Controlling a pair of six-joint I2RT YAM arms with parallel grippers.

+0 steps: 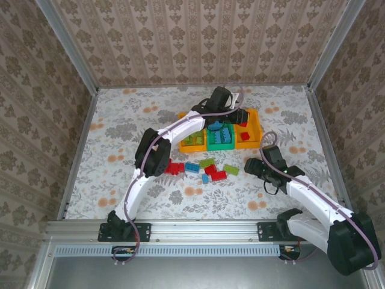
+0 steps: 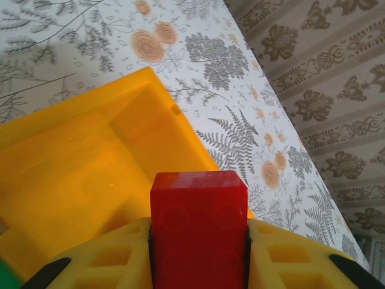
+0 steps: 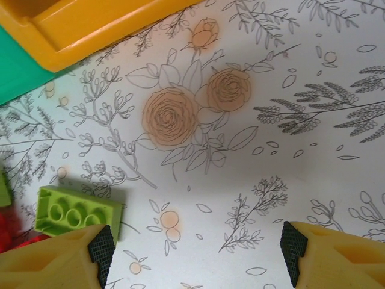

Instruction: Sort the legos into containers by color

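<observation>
Orange is the right-hand bin (image 1: 257, 139) beneath your left gripper (image 1: 240, 117) in the top view; the loose legos (image 1: 207, 168) lie nearer your right gripper (image 1: 251, 164). From the left wrist, a red brick (image 2: 198, 217) is pinched upright between the jaws, with the bin's hollow just below. From the right wrist, the jaws stand wide, with a green brick (image 3: 78, 211) just outside one finger, its long axis running finger to finger.

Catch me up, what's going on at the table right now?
The left gripper grips a red studded plastic brick between its yellow fingers, above the orange plastic bin at the right end of the joined row. The right gripper hangs open over the floral table, beside a light green studded brick. Red, blue and green loose bricks lie on the table unsorted, so the sorting is not yet finished.
</observation>
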